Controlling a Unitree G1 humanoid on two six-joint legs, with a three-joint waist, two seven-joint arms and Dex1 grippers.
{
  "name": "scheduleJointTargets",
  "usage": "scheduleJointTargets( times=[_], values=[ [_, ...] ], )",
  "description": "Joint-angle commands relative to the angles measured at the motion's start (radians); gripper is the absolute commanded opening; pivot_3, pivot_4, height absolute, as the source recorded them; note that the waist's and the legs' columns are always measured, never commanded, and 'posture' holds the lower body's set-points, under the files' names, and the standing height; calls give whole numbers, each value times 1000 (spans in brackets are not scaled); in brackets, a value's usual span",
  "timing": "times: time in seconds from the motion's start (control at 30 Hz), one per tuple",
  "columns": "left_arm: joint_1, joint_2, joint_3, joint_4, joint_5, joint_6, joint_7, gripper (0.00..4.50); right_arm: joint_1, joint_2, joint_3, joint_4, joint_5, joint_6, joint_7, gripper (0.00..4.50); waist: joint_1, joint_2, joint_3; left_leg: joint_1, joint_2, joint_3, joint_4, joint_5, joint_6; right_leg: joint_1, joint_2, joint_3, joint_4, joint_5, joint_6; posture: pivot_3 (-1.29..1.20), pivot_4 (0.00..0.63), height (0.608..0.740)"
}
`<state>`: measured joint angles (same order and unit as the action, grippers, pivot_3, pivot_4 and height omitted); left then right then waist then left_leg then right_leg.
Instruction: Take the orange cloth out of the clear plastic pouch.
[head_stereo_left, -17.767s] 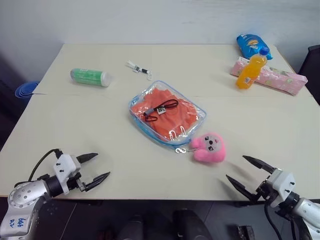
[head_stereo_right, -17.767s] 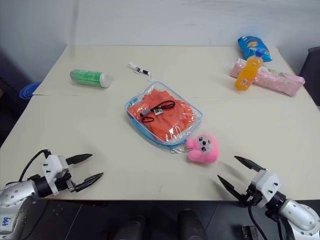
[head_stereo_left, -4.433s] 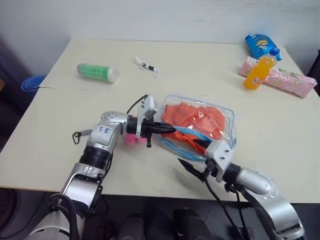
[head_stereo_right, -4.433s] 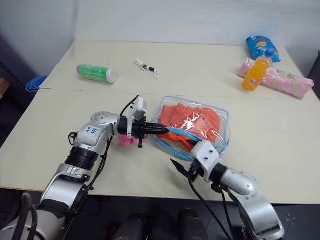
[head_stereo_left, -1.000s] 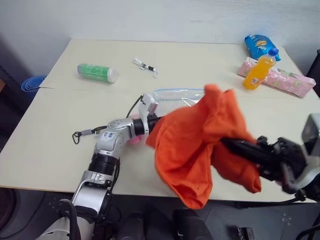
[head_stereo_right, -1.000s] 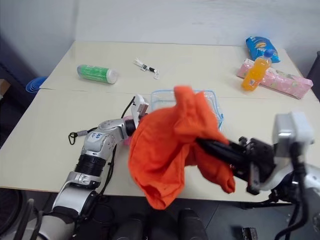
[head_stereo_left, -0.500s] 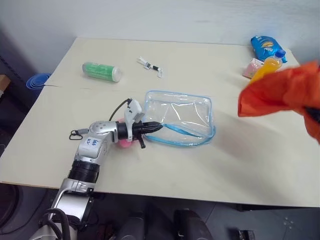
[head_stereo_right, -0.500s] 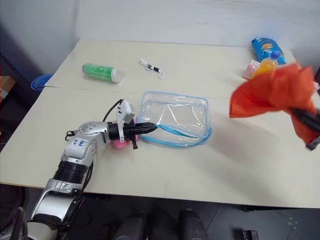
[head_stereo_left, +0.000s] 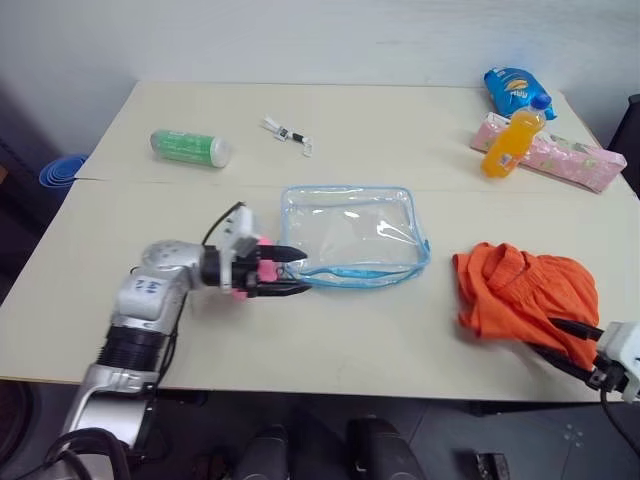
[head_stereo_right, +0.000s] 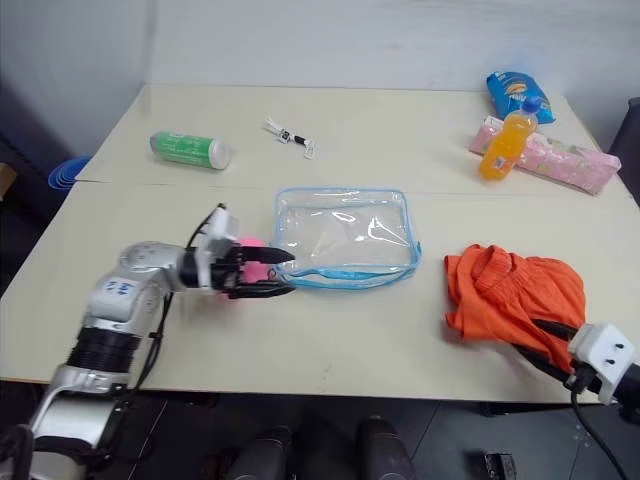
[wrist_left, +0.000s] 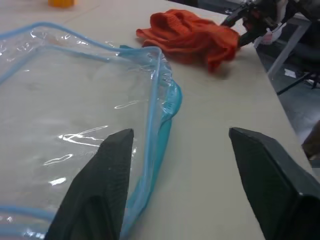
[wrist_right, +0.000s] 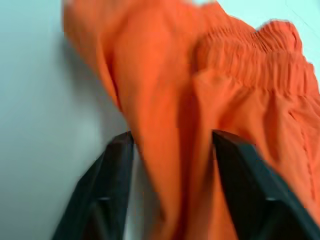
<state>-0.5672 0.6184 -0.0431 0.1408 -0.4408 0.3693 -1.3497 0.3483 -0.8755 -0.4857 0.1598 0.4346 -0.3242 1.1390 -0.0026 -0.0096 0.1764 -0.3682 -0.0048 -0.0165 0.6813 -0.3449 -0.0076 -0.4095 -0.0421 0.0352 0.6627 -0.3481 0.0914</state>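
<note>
The clear plastic pouch (head_stereo_left: 345, 235) lies flat and empty in the middle of the table, its blue-edged mouth facing the front. The orange cloth (head_stereo_left: 525, 298) lies crumpled on the table to the right, outside the pouch. My left gripper (head_stereo_left: 300, 270) stands open at the pouch's front left corner, and in the left wrist view the blue edging (wrist_left: 160, 95) runs between its spread fingers (wrist_left: 100, 190) untouched. My right gripper (head_stereo_left: 545, 336) is low at the table's front right edge, open, with a fold of the cloth (wrist_right: 170, 125) draped between its fingers (wrist_right: 112, 175).
A pink plush toy (head_stereo_left: 246, 270) sits just behind my left gripper. At the back are a green bottle (head_stereo_left: 185, 148) and a small clip (head_stereo_left: 285, 132). An orange drink bottle (head_stereo_left: 510, 143), a pink patterned pack (head_stereo_left: 565, 160) and a blue snack bag (head_stereo_left: 512, 88) are at the back right.
The cloth, held up in the air at the right, now lies on the table. My right gripper has sunk and opened. My left gripper has let go of the pouch's edge and drawn back left.
</note>
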Motion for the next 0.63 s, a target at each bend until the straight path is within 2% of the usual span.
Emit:
scheduleJointTargets(
  times=[0.03, 0.1, 0.23, 0.27, 0.33, 0.5, 0.63],
  values=[
    [29, 85, 61, -10, -53, -88, -165, 4490, 126, -25, -151, -211, 142, 126, 59, 3773, 1, 1, 0, 0, 0, 0, 0, 0, 0, 1, 0, 0, -1, 0, 0, 0, 150, 740],
    [50, 130, 89, 24, -48, -139, -210, 4500, 219, -13, -230, -330, 214, 183, 106, 4377, 3, 1, 0, 0, 0, 0, 0, -1, 1, 2, -1, 0, -2, 0, 0, 0, 150, 740],
    [114, 166, 145, 87, -46, -287, -243, 4500, 292, 46, -292, -503, 333, 240, 140, 4377, 2, 1, 0, 2, 0, -2, 0, -4, 8, 4, -1, -1, -3, 0, 0, 0, 150, 740],
    [145, 171, 163, 95, -34, -352, -234, 4500, 313, 40, -300, -549, 386, 303, 145, 4377, 2, 1, 0, 2, 0, -2, -1, -4, 8, 4, -1, -1, -3, 0, 0, 0, 150, 740],
    [202, 179, 187, 86, -37, -415, -227, 4500, 276, 47, -287, -598, 450, 363, 103, 4377, -2, 1, 0, 2, 0, -2, -1, -5, 8, 4, -2, -1, -3, 0, 0, 0, 150, 740],
    [292, 201, 199, 66, -1, -437, -130, 4500, 187, 85, -146, -641, 309, 249, 174, 4447, 1, 0, 0, 2, 0, -2, -1, -5, 8, 4, -2, -1, -4, 0, 0, 0, 150, 740],
    [354, 191, 212, 34, 1, -436, -82, 4500, 116, 150, -33, -564, 180, 130, 179, 4447, 11, 0, 0, 1, 0, -3, 0, -5, 9, 4, -3, -2, -3, 0, 0, 0, 150, 740]
  ],
)
